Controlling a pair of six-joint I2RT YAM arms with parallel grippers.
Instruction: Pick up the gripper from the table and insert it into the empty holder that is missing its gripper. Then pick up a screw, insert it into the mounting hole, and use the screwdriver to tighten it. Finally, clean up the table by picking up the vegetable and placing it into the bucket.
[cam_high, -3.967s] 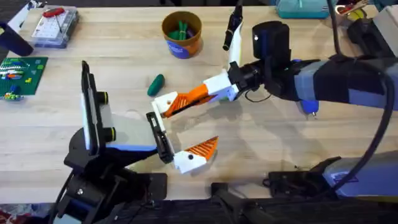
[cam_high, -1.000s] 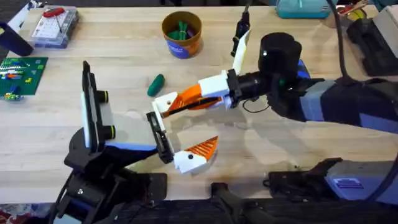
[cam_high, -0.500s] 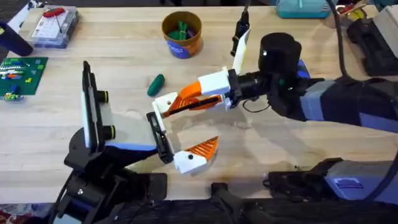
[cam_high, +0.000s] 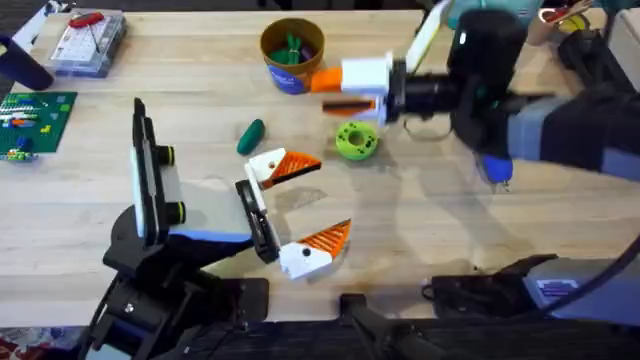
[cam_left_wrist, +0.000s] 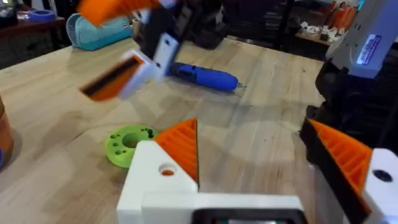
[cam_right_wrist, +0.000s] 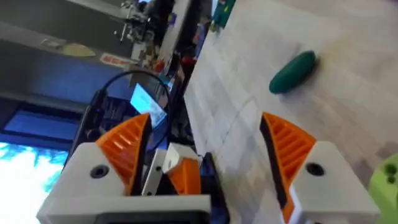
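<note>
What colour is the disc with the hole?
Lime green; the disc lies on the table, clearest in the overhead view.

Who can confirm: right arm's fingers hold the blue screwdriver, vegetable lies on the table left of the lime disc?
Not quite. The blue screwdriver lies on the table, as the left wrist view shows; the right gripper is open and empty. The vegetable does lie left of the lime disc.
</note>
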